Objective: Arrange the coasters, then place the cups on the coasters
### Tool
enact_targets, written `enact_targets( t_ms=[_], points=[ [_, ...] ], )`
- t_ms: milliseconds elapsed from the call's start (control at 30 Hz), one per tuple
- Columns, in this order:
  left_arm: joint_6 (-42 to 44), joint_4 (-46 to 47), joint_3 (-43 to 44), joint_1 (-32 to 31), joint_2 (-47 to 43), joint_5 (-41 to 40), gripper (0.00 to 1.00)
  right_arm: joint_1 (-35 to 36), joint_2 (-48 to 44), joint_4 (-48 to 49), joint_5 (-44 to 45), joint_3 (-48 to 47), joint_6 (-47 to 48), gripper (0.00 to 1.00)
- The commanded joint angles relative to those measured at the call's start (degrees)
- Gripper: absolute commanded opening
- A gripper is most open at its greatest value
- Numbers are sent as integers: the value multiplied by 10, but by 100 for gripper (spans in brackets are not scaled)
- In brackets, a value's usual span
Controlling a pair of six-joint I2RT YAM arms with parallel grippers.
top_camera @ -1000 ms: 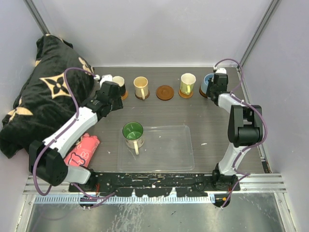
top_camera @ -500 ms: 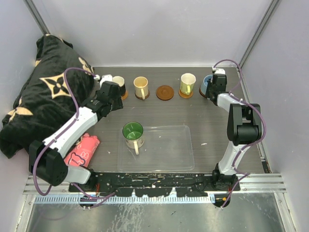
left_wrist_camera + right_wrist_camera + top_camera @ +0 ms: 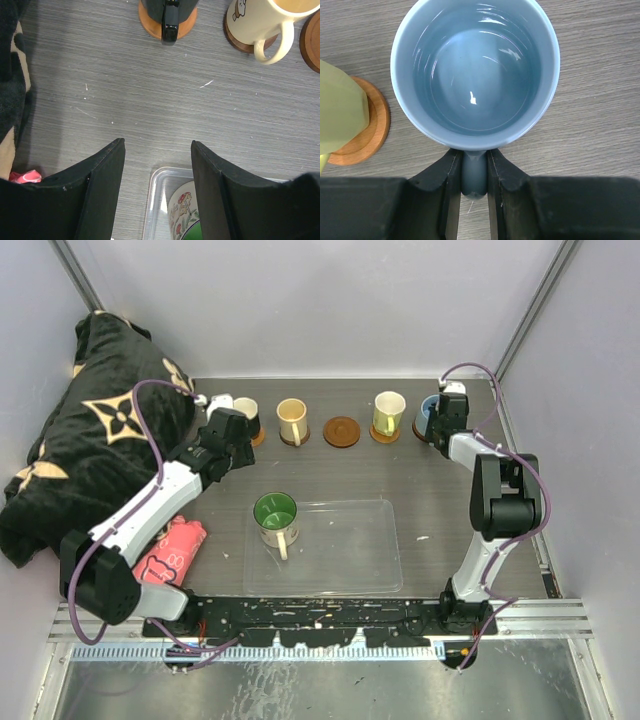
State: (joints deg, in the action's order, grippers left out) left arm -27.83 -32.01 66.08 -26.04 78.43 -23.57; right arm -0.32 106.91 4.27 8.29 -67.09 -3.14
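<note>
Only your right wrist view shows the right gripper [image 3: 474, 161] clamping the handle of the blue cup [image 3: 475, 70]; left gripper [image 3: 157, 147] half-open, empty

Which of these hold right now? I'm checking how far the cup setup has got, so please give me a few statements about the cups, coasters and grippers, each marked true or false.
1. The right gripper is shut on the handle of the blue cup. True.
2. The green cup stands on a coaster. False: it stands in the clear tray.
3. The middle coaster of the row is bare. True.
4. The left gripper holds the black cup. False: it is open, empty and apart from that cup.
</note>
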Motion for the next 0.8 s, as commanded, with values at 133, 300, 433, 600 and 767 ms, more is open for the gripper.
enact_targets(
  t_ms=[133,300,433,600,767],
  points=[
    [-2,20,13,-2,-6,2,57,4,-10,62,10,-43,-5,15],
    [-3,19,16,-1,-5,3,57,4,-10,60,15,-43,-4,20],
    [-3,19,15,-2,-5,3,57,4,-10,60,18,-42,-7,25],
    [-2,18,16,-1,-5,3,57,4,-9,59,19,-42,-12,30],
    [-3,19,15,-1,-5,1,57,4,-11,58,22,-41,-11,35]
  ],
)
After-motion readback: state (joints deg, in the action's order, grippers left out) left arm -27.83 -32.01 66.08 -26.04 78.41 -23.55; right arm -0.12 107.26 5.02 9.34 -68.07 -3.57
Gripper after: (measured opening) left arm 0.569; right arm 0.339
